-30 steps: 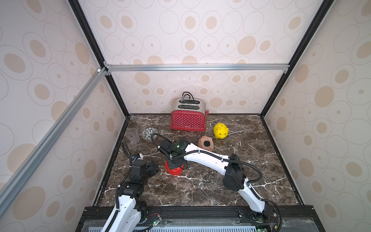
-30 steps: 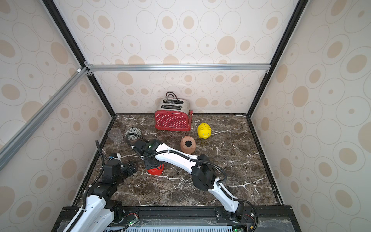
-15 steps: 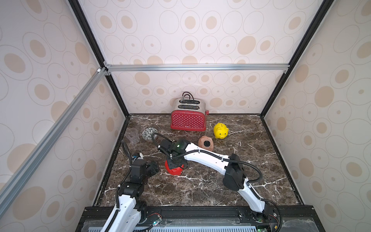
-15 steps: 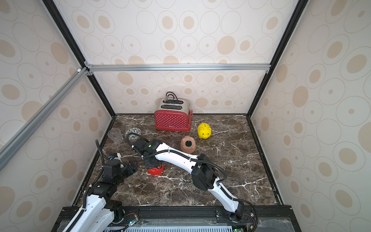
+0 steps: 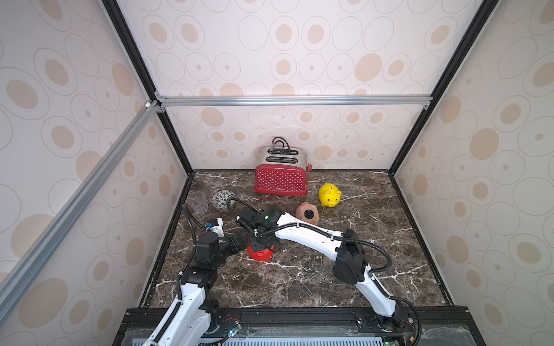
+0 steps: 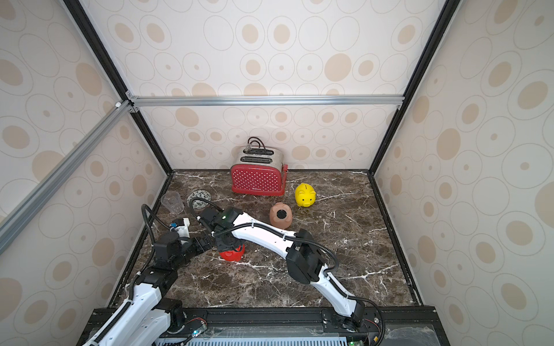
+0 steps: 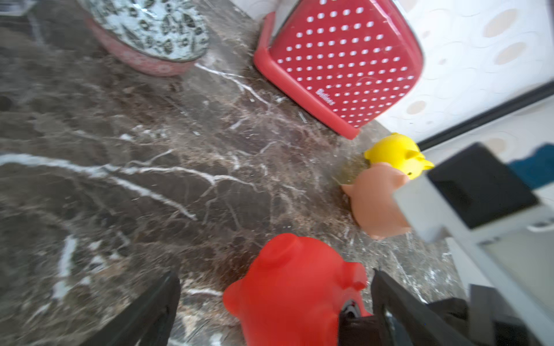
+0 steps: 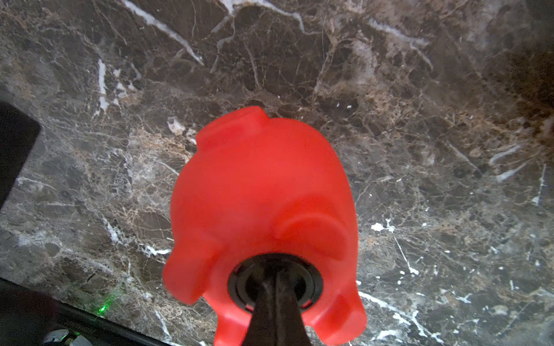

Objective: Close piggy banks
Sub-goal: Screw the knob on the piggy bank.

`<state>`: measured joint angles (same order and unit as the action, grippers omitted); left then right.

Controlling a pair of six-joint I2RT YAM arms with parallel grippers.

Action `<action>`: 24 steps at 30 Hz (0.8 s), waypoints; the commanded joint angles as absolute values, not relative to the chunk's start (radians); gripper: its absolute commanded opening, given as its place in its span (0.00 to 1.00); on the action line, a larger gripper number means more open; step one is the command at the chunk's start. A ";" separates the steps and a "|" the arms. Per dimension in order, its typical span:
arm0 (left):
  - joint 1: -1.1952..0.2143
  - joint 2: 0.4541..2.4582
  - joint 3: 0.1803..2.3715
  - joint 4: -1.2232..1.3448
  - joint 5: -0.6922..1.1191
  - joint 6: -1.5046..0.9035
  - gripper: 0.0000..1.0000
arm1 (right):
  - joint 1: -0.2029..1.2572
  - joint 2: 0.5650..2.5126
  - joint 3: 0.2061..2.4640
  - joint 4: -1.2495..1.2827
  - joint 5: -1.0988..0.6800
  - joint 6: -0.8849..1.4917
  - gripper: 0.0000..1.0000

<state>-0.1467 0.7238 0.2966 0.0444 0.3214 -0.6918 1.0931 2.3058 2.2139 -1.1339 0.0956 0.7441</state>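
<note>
One red piggy bank [image 5: 260, 254] sits near left on the surface [image 5: 299, 278], apparently almost closed, as the left hand [image 7: 274, 277] spreads wider, moving in toward it, while the right hand [image 8: 275, 296], pressed together, pushes its black plug [image 8: 239, 284] in.

left gripper [image 7: 274, 278]: jaws widened since a second ago, now spread to either side of red piggy bank [image 7: 293, 299], one well clear of it.

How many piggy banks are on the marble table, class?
3: a red pig nearest the front edge, a peach-pink pig mid-table, a yellow pig beside the toaster. None appears hidden.
</note>
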 commanded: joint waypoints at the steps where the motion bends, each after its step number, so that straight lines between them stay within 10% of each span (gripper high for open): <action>1: -0.143 0.733 0.278 0.133 0.407 -0.707 0.99 | 1.084 2.319 2.194 -1.147 0.096 0.760 0.00; 24: -0.143 0.920 0.235 0.167 0.498 -0.731 0.99 | 1.084 2.319 2.194 -1.138 0.081 0.751 0.00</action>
<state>-0.1459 0.9169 0.2276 0.1566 0.4950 -0.7288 1.0916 2.3058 2.2139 -1.1332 0.0864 0.7437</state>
